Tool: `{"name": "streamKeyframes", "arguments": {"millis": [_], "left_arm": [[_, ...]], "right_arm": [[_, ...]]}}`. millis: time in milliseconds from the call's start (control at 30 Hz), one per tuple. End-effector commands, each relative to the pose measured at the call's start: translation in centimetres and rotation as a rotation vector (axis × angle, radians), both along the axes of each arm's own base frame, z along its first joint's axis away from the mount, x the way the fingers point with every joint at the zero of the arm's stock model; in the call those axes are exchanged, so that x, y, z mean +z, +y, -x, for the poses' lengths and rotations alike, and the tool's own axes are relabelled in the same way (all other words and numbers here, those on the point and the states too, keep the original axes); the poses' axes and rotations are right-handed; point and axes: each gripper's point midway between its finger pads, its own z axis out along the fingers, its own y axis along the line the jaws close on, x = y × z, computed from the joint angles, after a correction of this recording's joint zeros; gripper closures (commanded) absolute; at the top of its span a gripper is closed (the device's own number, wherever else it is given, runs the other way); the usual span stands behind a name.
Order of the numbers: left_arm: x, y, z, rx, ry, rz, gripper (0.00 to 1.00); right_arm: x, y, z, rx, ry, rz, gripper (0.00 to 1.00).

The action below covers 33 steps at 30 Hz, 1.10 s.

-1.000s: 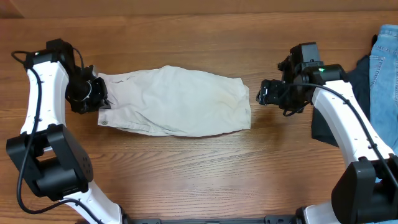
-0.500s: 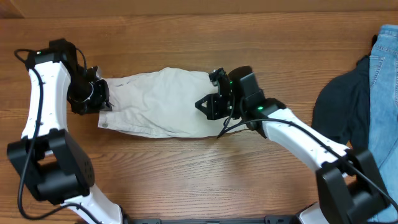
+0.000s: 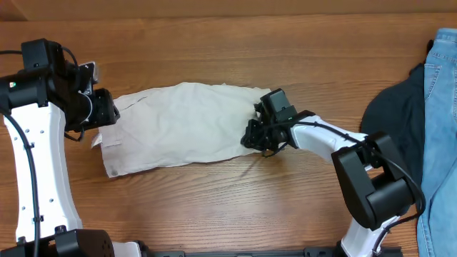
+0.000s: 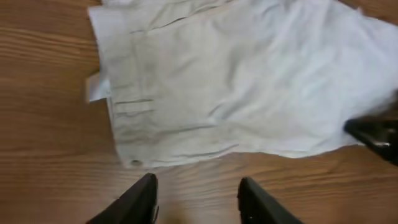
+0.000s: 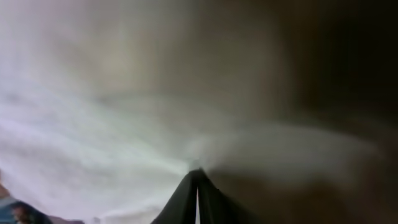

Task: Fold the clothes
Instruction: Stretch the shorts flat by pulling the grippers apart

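A warm brown wooden surface (image 3: 214, 207) fills the view, its grain running from 9 o'clock to 3 o'clock. Light falls evenly on it, with only soft, faint shadows. At the 3 o'clock edge a dark navy garment (image 3: 396, 107) lies bunched, touching blue denim jeans (image 3: 439, 86).

Left arm (image 3: 50, 178), left edge of the overhead frame: long white shells, black joint blocks, a thin black cable (image 3: 26, 164) tracing down the shell, a tiny green light (image 3: 11, 84) up top. Left gripper (image 3: 100, 108) is black and chunky. Bottom of the left wrist frame, its fingers (image 4: 140, 200) are glossy black, rounded and tapering. Right arm (image 3: 321, 139), centre right: white shell again, with a big black joint low right. Right gripper (image 3: 260, 135) is black and boxy. Its fingers (image 5: 186, 199) are dark narrow blades.
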Motion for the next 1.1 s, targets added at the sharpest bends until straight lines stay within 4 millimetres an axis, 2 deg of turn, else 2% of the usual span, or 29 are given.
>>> {"name": "streamKeyframes", "arguments": {"millis": [0, 67, 133, 233, 367, 500, 600, 667, 833, 900, 1067], "left_arm": [[0.1, 0.7, -0.2, 0.018, 0.002, -0.045, 0.37], [-0.3, 0.9, -0.8, 0.019, 0.001, -0.047, 0.24], [-1.5, 1.3, -2.1, 0.02, 0.007, -0.051, 0.2], [-4.5, 1.9, -4.0, 0.02, 0.053, -0.045, 0.19], [-10.2, 4.0, -6.1, 0.064, 0.155, -0.088, 0.22], [-14.7, 6.4, -7.1, 0.129, 0.209, -0.091, 0.25], [-16.1, 7.7, -8.5, 0.168, 0.168, -0.072, 0.21], [-16.2, 8.3, -9.5, 0.157, 0.128, -0.084, 0.2], [-15.7, 9.3, -12.0, 0.136, 0.022, -0.127, 0.02], [-16.2, 9.1, -12.5, 0.106, 0.006, -0.114, 0.02], [-20.1, 8.3, -11.7, 0.006, 0.091, -0.08, 0.09]], "right_arm": [[0.7, -0.7, 0.2, 0.103, -0.023, -0.114, 0.84], [2.5, 0.2, 0.4, 0.181, -0.056, -0.243, 0.69], [4.5, 0.4, 0.4, 0.234, -0.094, -0.352, 0.49], [6.9, 0.0, 0.1, 0.257, -0.141, -0.441, 0.37], [9.5, -1.5, -0.5, 0.226, -0.175, -0.489, 0.35], [10.9, -3.1, -0.5, 0.181, -0.173, -0.483, 0.35], [11.1, -3.4, -0.3, 0.168, -0.159, -0.481, 0.35], [10.9, -3.5, 0.0, 0.161, -0.137, -0.475, 0.35], [10.7, -3.6, 0.2, 0.155, -0.118, -0.467, 0.35], [10.6, -3.6, 0.2, 0.155, -0.118, -0.467, 0.34], [10.1, -3.9, 0.2, 0.142, -0.109, -0.433, 0.34]]}}
